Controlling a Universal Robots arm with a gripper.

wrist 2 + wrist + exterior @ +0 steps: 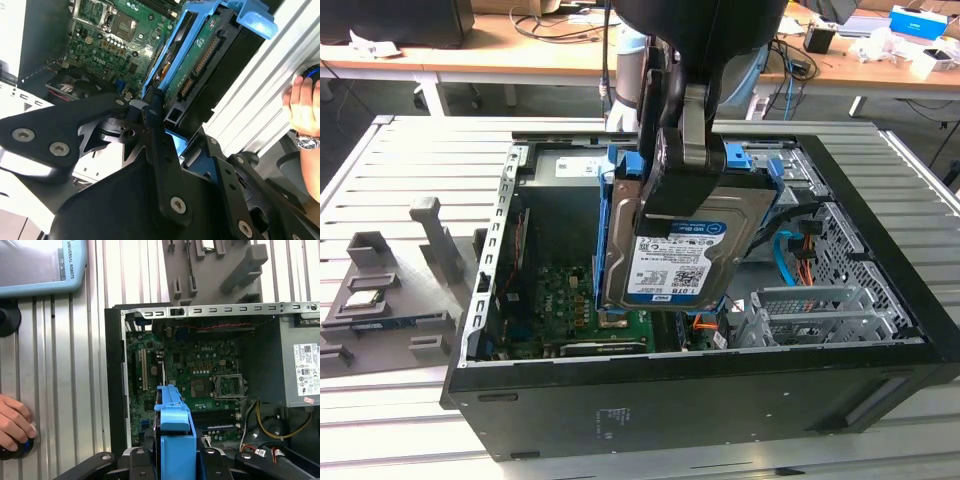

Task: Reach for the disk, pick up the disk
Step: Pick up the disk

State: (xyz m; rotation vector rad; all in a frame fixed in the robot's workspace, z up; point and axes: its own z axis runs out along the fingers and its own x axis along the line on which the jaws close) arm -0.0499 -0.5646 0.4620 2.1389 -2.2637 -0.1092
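The disk (670, 250) is a silver hard drive with a white-and-blue label and blue side rails. It hangs upright above the open computer case (720, 400), label towards the exterior camera. My gripper (688, 160) is shut on its upper part, fingers pressing the two flat faces. In the second wrist view the disk (196, 67) shows its green circuit side and blue rail, held in the gripper (167, 125). A blue rail of the disk (175, 440) stands between the black gripper links (175, 467) in the first wrist view, with the motherboard (200, 370) beyond it.
A grey metal drive cage (820, 310) and orange and blue cables sit inside the case at the exterior view's right. A grey fixture (390, 290) holding small parts lies on the slatted table at the left. A person's hand (12, 422) rests beside the case, near a tablet (40, 265).
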